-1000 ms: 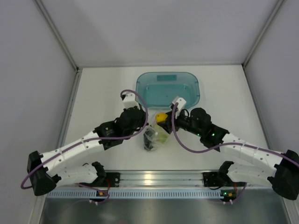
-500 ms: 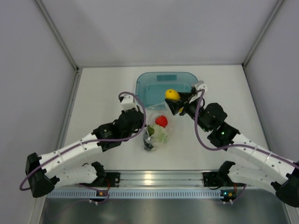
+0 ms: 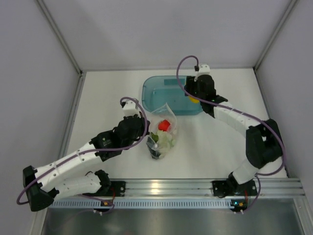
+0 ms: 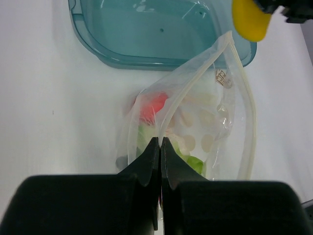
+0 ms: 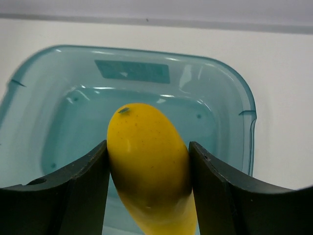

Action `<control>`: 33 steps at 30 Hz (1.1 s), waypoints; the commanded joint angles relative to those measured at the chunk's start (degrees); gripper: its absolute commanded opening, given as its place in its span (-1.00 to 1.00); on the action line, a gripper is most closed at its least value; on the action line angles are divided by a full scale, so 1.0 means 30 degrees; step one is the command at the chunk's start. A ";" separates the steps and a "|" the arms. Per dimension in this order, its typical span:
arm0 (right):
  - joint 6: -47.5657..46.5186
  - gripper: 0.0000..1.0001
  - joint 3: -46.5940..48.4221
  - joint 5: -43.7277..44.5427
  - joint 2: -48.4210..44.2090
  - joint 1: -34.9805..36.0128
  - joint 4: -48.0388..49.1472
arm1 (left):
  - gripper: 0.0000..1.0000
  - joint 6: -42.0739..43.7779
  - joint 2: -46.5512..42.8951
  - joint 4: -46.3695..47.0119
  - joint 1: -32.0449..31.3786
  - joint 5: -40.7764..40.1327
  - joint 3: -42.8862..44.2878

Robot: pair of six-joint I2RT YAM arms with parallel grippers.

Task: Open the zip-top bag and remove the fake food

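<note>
Swung away from the zip-top bag (image 3: 166,117), the right jaws now hang over the teal tray (image 3: 152,95), clamped on the yellow fruit (image 5: 146,156). Left jaws pinch the bag's rim (mouth gaping) on the table (image 3: 107,98); red apple (image 3: 165,126) inside.

**Shiny plastics on a matt table**

The yellow fruit (image 5: 146,166) clamped between the right claw's (image 5: 146,147) fingers (image 5: 78,196) is smooth, glossy plastic, finely speckled. The fingers themselves are matt black plastic. Beyond and below that claw, the tray (image 5: 230,122) is translucent teal plastic, smooth, with bright highlights along its rim.

Pinched at the left claw's (image 4: 160,142) tips, the zip-top bag (image 4: 205,112) is thin clear film, crinkled and shiny. Its zip strip (image 4: 247,127) is milky and duller. Just ahead of those tips, the red apple (image 4: 152,105) shows blurred through the film. The table (image 4: 49,98) around both claws is matt white.
</note>
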 commanded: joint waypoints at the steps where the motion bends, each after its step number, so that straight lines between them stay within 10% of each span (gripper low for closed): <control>1: 0.0074 -0.14 0.2349 0.0711 0.2287 -0.0441 -0.1458 | -1.00 0.0328 -0.0731 -0.0247 0.0016 0.0643 0.0079; 8: 0.0191 0.19 0.4580 0.1065 0.5577 -0.0470 -0.2601 | -1.00 0.0503 -0.1054 -0.0335 0.0045 0.1726 -0.0068; 14: 0.0337 0.98 0.4672 0.0570 0.5523 -0.0470 -0.2867 | -1.00 0.0679 -0.1346 -0.0335 0.0016 0.2050 -0.0039; 23: 0.2738 0.99 0.3091 -0.4545 0.1687 -0.0821 -0.3367 | -1.00 0.0533 -0.1348 -0.0247 0.0045 0.1963 0.0576; 33: 0.4029 0.27 0.1452 -0.8224 -0.2473 0.1107 -0.6058 | -1.00 -0.0727 -0.1347 -0.0247 0.0016 0.0879 0.0898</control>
